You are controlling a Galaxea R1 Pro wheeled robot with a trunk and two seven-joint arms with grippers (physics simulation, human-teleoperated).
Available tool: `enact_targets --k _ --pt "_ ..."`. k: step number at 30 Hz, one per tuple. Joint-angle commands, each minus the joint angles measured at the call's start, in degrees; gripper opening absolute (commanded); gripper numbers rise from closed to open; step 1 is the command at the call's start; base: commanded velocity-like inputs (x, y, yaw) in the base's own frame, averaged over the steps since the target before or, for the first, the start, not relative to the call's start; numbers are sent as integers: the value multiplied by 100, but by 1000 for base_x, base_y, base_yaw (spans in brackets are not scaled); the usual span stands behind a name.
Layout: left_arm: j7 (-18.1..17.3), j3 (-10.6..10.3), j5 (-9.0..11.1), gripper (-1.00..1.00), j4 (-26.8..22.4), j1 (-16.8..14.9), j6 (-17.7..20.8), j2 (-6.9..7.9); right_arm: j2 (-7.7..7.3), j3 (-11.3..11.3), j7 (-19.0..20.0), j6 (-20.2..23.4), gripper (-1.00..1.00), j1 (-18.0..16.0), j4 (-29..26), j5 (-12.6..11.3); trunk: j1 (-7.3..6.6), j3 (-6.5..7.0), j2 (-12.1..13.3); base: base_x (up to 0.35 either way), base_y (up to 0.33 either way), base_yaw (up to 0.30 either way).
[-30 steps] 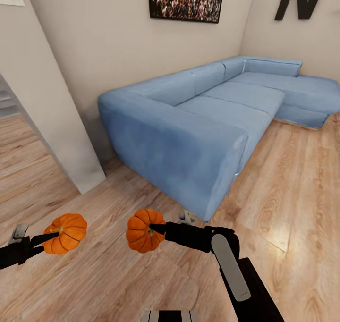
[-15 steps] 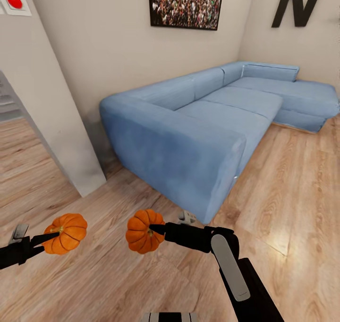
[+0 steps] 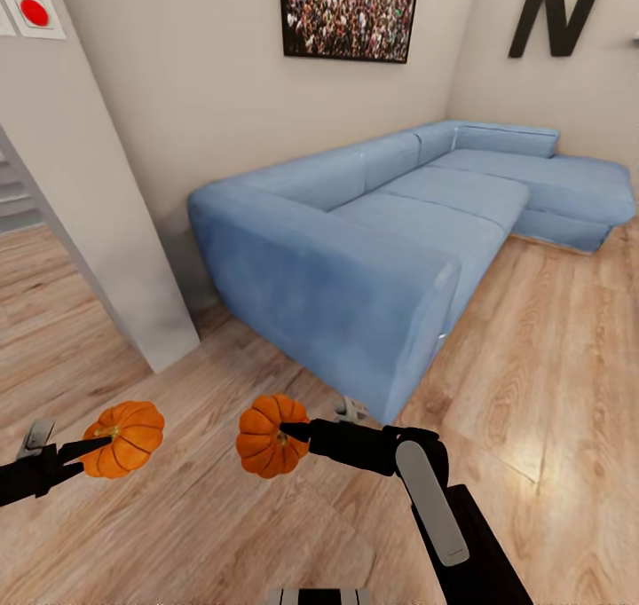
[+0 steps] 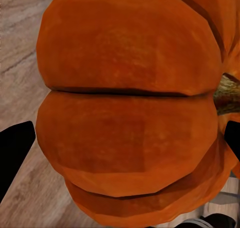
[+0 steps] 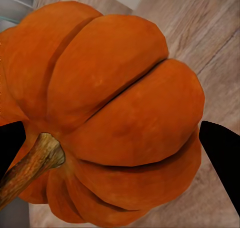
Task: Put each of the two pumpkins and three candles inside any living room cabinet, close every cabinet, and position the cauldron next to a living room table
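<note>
Gripping one pumpkin each: left pincer (image 3: 98,445), right pincer (image 3: 293,430).

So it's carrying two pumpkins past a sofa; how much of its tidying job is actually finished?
Done: both pumpkins are picked up, one pumpkin in the left gripper and the other pumpkin in the right gripper. In hand: carrying them over the wood floor beside the blue sofa. Left: putting them in a cabinet, then the candles, closing up, and the cauldron.

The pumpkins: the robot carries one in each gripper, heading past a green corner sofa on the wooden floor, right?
Not quite: the sofa is blue, as the head view shows. The left gripper and right gripper each hold a pumpkin over the wooden floor.
</note>
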Motion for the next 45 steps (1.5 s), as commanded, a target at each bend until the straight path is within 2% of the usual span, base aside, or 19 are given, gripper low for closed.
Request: enact_targets --k 1,15,36,45 --pt "3 -1 20 -100 0 -3 36 -2 0 -6 -8 23 -100 -3 -4 -20 -1 -14 -2 0 0 0" --pt "11 -5 14 -100 0 -3 36 -16 -3 -21 -8 23 -100 -3 -1 -19 -38 142 23 0 0 0" --pt "20 -5 10 -100 0 -3 36 -17 -3 -22 1 16 -100 -3 -2 -19 -500 323 865 0 0 0" --pt "8 7 22 -100 0 -3 38 -11 -3 -21 1 16 -100 -3 -3 -19 -697 472 1226 0 0 0"
